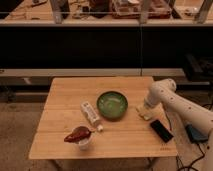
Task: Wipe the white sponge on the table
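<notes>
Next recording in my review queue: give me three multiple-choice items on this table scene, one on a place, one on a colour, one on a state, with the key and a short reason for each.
1. Where is the gripper?
A. down at the white sponge, right of the green bowl
B. above the cup at the table's front
C. off the table's left edge

2. What colour is the bowl?
A. red
B. green
C. blue

3. How does the white labelled bottle stand?
A. upright
B. lying on its side on the table
C. inside the bowl

Key: 1 A, the arm's end meets the pale pad right of the bowl, behind the black phone. 2 B, its rim and inside are green. 3 B, its whole length rests flat on the slats left of the bowl, behind the cup.
</notes>
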